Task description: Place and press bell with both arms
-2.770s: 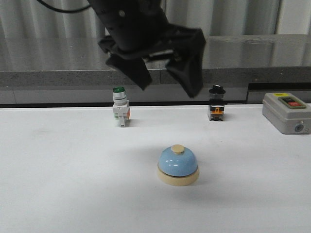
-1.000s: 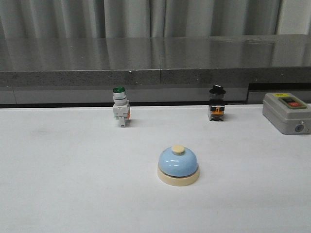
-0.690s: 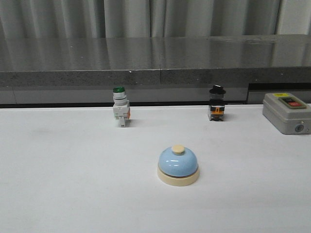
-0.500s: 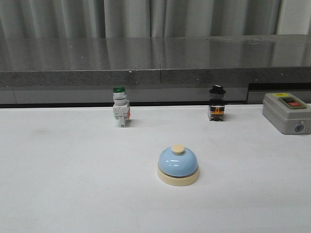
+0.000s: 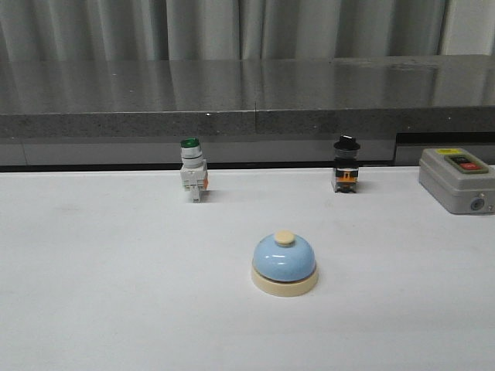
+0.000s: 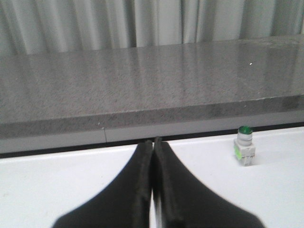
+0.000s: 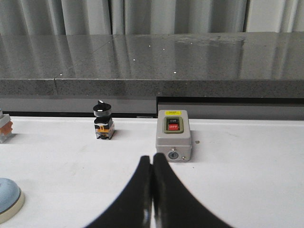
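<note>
Our left gripper (image 6: 152, 142) has its fingers pressed together on nothing, well above the white table (image 5: 116, 294), the green-capped switch (image 6: 244, 146) ahead to one side. Our right gripper (image 7: 152, 159) is likewise closed and empty, facing the grey box (image 7: 173, 134); the bell (image 7: 8, 198) sits upright on the table, apart from it, off to its left.

Bell (image 5: 284, 263): light-blue dome, cream base and button. Table (image 5: 116, 294): plain white. Switch (image 5: 192, 179) at 11 o'clock of bell: green cap, white body. Selector (image 5: 345, 165) at 1 o'clock: black knob, orange band. Box (image 5: 458, 179): grey, red button, yellow label. Counter (image 5: 247, 93): speckled dark grey. Grippers (image 6: 152, 147) (image 7: 152, 161): black.
</note>
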Controlling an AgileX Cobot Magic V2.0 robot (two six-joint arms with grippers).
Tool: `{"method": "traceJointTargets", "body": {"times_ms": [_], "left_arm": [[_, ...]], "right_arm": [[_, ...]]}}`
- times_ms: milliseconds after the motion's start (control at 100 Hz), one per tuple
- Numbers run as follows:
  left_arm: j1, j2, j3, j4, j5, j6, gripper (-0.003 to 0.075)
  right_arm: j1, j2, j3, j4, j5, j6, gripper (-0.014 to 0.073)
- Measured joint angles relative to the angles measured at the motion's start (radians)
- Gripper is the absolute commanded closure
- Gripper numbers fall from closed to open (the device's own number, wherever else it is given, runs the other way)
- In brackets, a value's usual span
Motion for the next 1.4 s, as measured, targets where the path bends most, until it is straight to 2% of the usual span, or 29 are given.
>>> {"method": "traceJointTargets", "body": {"times_ms": [240,400,780,1400], "left_arm": [[0.068,-0.204,0.207,0.007,-0.004,-0.045,0.0741],[0.075,-0.234,0.290,0.015,-0.039,-0.065,0.0741],[0.078,-0.234,0.292,0.055,-0.152,-0.086,0.0741],[0.079,-0.234,0.292,0.057,-0.161,-0.088,0.0741]], "right_arm": [[0.000,0.000,0.000,0.000,0.000,0.000,0.0654],[0.000,0.000,0.000,0.000,0.000,0.000,0.0654],[0.000,0.000,0.000,0.000,0.000,0.000,0.0654],[0.000,0.000,0.000,0.000,0.000,0.000,0.0654]]}}
